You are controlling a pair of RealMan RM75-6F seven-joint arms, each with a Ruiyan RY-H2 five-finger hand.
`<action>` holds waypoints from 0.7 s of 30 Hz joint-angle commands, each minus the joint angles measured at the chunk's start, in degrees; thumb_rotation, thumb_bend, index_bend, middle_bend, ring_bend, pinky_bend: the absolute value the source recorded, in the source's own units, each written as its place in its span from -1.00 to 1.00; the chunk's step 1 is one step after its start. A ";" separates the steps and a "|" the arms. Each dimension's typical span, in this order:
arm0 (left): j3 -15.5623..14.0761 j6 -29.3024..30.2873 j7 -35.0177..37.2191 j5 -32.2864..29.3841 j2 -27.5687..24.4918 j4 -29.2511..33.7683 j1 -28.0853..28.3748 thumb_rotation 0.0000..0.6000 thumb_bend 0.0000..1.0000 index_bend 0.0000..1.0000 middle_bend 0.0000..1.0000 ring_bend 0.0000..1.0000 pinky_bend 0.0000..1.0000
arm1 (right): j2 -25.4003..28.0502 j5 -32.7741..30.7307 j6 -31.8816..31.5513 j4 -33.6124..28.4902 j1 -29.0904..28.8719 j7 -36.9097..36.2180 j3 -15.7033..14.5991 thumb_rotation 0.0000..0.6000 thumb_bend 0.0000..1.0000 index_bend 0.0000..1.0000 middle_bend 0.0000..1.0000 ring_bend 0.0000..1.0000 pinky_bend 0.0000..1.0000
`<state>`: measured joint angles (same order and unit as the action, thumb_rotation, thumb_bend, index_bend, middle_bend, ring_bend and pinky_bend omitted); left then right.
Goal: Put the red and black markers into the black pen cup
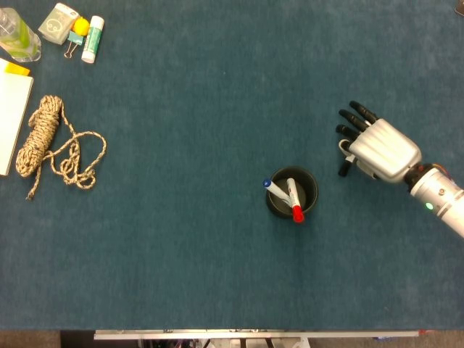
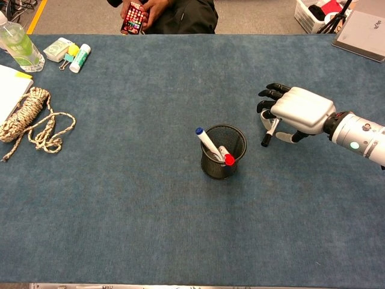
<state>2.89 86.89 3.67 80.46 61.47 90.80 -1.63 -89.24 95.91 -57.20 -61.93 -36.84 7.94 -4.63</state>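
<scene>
A black mesh pen cup [image 1: 312, 185] [image 2: 239, 136] stands near the middle of the blue table. The red-capped marker [image 1: 296, 207] [image 2: 227, 158] leans inside it, cap up, beside a blue-capped marker [image 1: 275, 190] [image 2: 204, 139]. My right hand [image 1: 383, 148] [image 2: 301, 109] hovers palm down to the right of the cup, a short gap away. It holds a white marker with a black cap [image 1: 346, 164] [image 2: 267, 135] under its fingers, black tip pointing down toward the table. My left hand shows in neither view.
A coiled rope [image 1: 49, 145] [image 2: 27, 117] lies at the far left beside a white pad [image 1: 13, 119]. A glue stick [image 1: 93, 39], a binder clip, a tape box and a green bottle [image 2: 18, 43] sit at the back left. A person holding a phone [image 2: 133, 18] sits behind the table.
</scene>
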 commanded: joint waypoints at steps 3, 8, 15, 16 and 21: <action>-0.14 -0.15 0.06 0.04 -0.15 0.10 -0.04 1.00 -0.06 -0.35 -0.39 -0.41 -0.74 | -0.46 -0.12 0.30 0.37 -0.13 0.28 0.01 1.00 -0.46 -0.01 -0.45 -0.83 -0.94; -0.08 -0.18 0.26 0.00 -0.12 -0.09 -0.02 1.00 -0.06 -0.35 -0.40 -0.41 -0.74 | -1.13 -0.35 0.84 1.10 -0.43 0.52 0.16 1.00 -0.46 -0.01 -0.45 -0.83 -0.94; -0.02 0.02 0.27 -0.09 -0.09 -0.07 -0.14 1.00 -0.06 -0.35 -0.40 -0.41 -0.74 | -2.05 -0.70 1.86 1.60 -1.14 1.27 0.48 1.00 -0.46 -0.01 -0.45 -0.83 -0.94; -0.02 0.03 0.33 -0.11 -0.10 -0.12 -0.17 1.00 -0.06 -0.35 -0.40 -0.41 -0.74 | -2.14 -0.75 2.00 1.68 -1.22 1.47 0.52 1.00 -0.46 -0.01 -0.45 -0.83 -0.94; -0.03 0.07 0.62 -0.11 -0.07 -0.35 -0.24 1.00 -0.06 -0.35 -0.39 -0.41 -0.74 | -2.45 -1.37 2.69 1.64 -1.43 2.33 0.78 1.00 -0.43 0.04 -0.45 -0.83 -0.94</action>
<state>2.86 86.95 4.29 80.36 61.40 90.45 -1.87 -91.66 94.58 -54.55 -60.27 -38.25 10.22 -3.88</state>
